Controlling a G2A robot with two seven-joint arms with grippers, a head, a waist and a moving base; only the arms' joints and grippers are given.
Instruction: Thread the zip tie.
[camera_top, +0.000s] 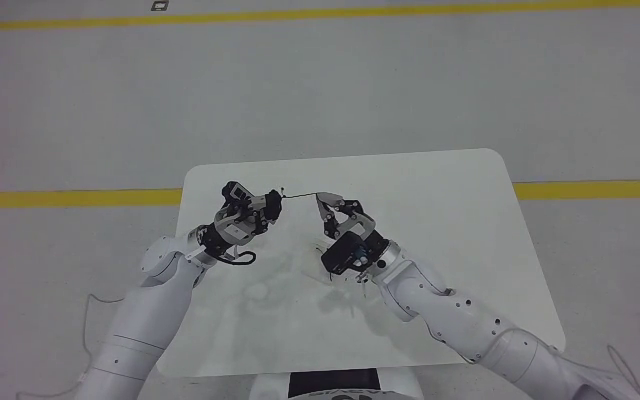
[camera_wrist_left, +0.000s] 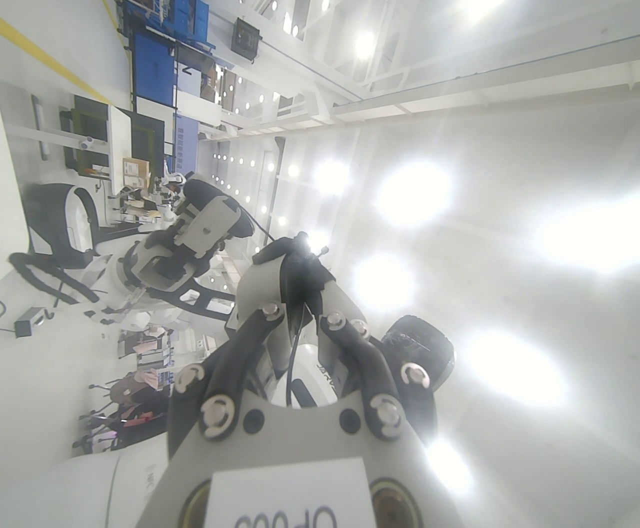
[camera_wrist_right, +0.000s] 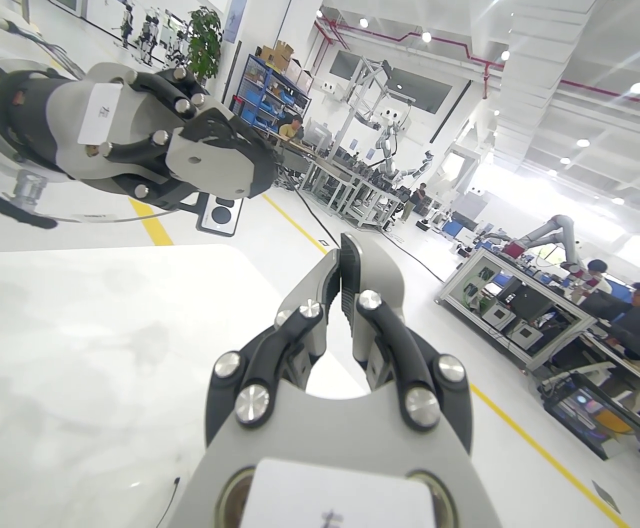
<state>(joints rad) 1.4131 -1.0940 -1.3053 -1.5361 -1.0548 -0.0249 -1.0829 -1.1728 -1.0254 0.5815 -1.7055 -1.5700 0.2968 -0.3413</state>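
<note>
**White table, a zip tie held in the air between two grippers**

White table lies under both arms, and the factory floor with its yellow line runs beyond it. The zip tie is off the surface, a thin black strand running almost level between the two grippers above the middle of the table's far half.

The left gripper has its fingers pressed shut on the strand, which passes between them and trails back toward the palm. The right gripper also has its fingers pressed flat together. The top view shows the strand ending at its tips, so it appears to pinch the other end. I cannot tell which end carries the locking head.

Risks from here, as I judge them:
- The strand is thin and slick, so a small twist of either wrist could let it slide out of a pinch and drop to the table.
- If the grippers move closer together, the strand could bow sideways, and the tip would then point away from the head.
- The head's slot is very small, so even a slight misalignment would make the tip miss it.
</note>
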